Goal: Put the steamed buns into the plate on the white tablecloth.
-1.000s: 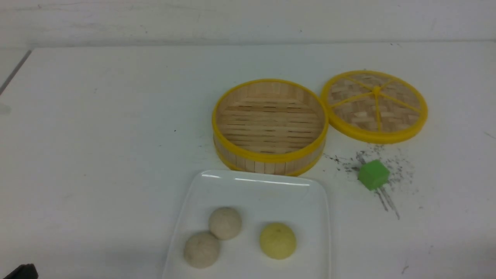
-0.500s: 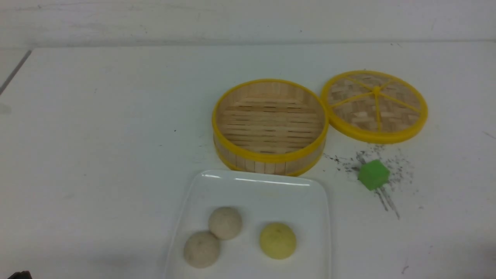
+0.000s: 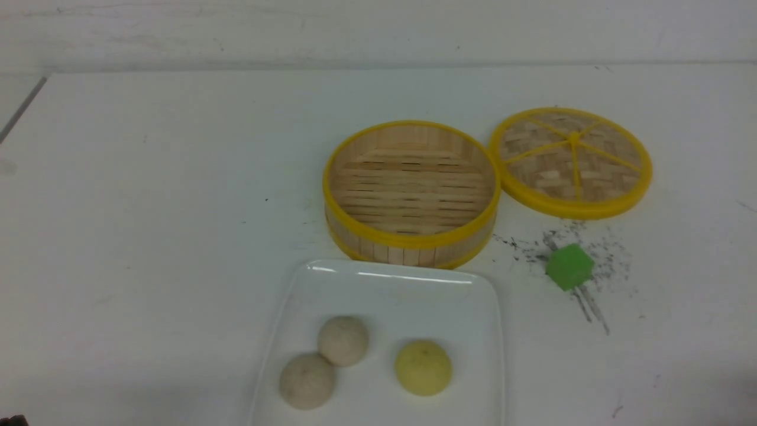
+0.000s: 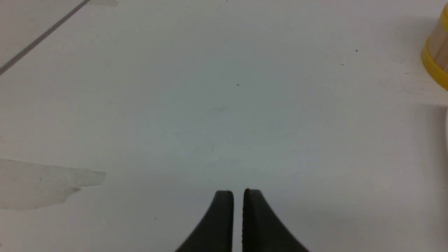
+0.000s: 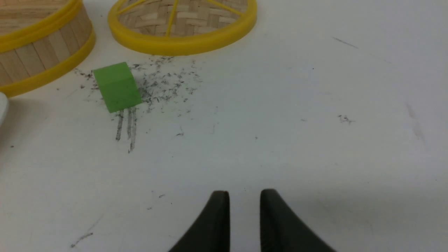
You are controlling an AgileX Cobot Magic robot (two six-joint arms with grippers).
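Three steamed buns lie in the white plate (image 3: 390, 284) at the front of the white tablecloth (image 3: 148, 207): two pale ones (image 3: 343, 340) (image 3: 307, 380) touching each other, and a yellow one (image 3: 423, 367) apart to their right. My left gripper (image 4: 238, 191) hangs over bare cloth left of the plate, its fingers almost together with only a thin slit and nothing between them. My right gripper (image 5: 245, 191) hovers over bare cloth to the right, slightly open and empty. Both arms are almost entirely outside the front view.
An empty bamboo steamer (image 3: 408, 251) stands just behind the plate, its lid (image 3: 571, 161) lying flat to its right. A green cube (image 3: 569, 267) sits among dark scuff marks right of the plate, also seen as the green cube (image 5: 117, 86) ahead of the right gripper.
The dark tip of my left arm at the front view's bottom left corner has slid down almost out of the picture. Buns, plate, steamer and cube have not moved.
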